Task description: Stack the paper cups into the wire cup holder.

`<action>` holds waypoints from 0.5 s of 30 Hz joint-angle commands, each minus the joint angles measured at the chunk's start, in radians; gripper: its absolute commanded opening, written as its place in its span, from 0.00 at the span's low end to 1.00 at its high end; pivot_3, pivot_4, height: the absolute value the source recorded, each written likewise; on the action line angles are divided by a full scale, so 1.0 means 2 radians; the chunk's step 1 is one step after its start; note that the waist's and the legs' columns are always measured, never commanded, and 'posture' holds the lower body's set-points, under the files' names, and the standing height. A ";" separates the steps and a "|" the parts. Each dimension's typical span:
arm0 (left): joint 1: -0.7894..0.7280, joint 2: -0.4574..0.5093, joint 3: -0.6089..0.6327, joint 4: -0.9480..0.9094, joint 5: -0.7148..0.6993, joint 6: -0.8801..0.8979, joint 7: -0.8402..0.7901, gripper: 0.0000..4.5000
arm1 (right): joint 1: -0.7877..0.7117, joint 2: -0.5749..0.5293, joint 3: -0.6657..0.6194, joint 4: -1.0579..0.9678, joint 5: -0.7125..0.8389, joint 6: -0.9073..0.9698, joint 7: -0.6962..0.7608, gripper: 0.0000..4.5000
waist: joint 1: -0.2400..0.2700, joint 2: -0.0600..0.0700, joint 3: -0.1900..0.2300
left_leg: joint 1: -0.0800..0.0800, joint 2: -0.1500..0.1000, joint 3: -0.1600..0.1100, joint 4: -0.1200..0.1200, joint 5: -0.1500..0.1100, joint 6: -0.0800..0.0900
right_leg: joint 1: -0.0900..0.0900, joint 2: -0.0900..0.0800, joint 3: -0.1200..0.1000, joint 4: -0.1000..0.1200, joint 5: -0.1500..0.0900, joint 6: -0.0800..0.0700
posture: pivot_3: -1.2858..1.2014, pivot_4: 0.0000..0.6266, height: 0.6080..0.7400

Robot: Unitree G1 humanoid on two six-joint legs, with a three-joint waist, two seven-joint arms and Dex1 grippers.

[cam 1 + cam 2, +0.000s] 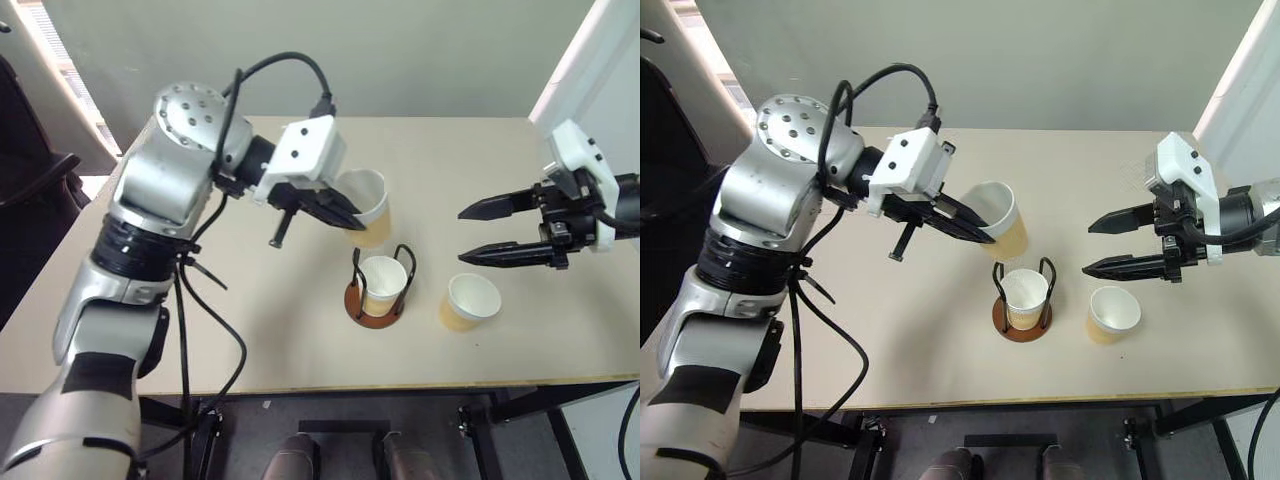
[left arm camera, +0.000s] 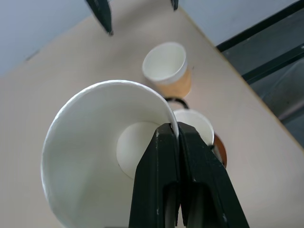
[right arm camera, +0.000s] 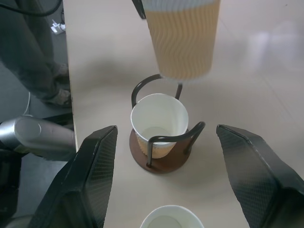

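Beige table [image 1: 250, 330]: my left gripper [image 1: 340, 212] pinches a paper cup [image 1: 366, 205] by its rim above the wire cup holder [image 1: 378, 300]. Next I lower it into the cup already seated [image 1: 383, 283]; right gripper [image 1: 480, 232] hangs spread, empty.

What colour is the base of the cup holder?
Reddish-brown; the base of the cup holder shows best in the right wrist view.

Head stereo pair: both eyes look forward and down over the desk [image 1: 300, 340] from above, sharing the wire cup holder [image 1: 1022, 300] at centre. Left wrist camera: close along its claw [image 2: 178, 137], into a held paper cup [image 2: 90, 156]. Right wrist camera: near, looking down on the same holder (seen from the opposite side).
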 commanded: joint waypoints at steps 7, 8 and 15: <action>-0.029 -0.016 -0.051 0.039 -0.016 -0.054 -0.021 0.01 | 0.013 -0.034 -0.073 -0.034 0.032 0.021 -0.035 0.77 | 0.001 0.000 0.000 | 0.000 0.000 0.000 0.001 -0.001 0.001 | 0.001 0.000 0.000 -0.001 0.001 0.001 | 0.52 0.24 1.00; -0.028 -0.018 -0.057 0.043 -0.014 -0.060 -0.021 0.01 | 0.017 -0.036 -0.077 -0.036 0.035 0.022 -0.038 0.77 | 0.001 0.000 0.000 | 0.000 0.000 0.000 0.002 -0.001 0.001 | 0.001 0.000 0.000 -0.001 0.001 0.001 | 0.52 0.24 1.00; -0.018 -0.032 -0.083 0.048 -0.008 -0.085 -0.021 0.01 | 0.030 -0.041 -0.092 -0.052 0.055 0.033 -0.058 0.77 | 0.002 0.000 0.000 | 0.000 0.000 0.000 0.004 -0.001 0.002 | 0.002 0.000 0.000 -0.001 0.001 0.003 | 0.52 0.24 1.00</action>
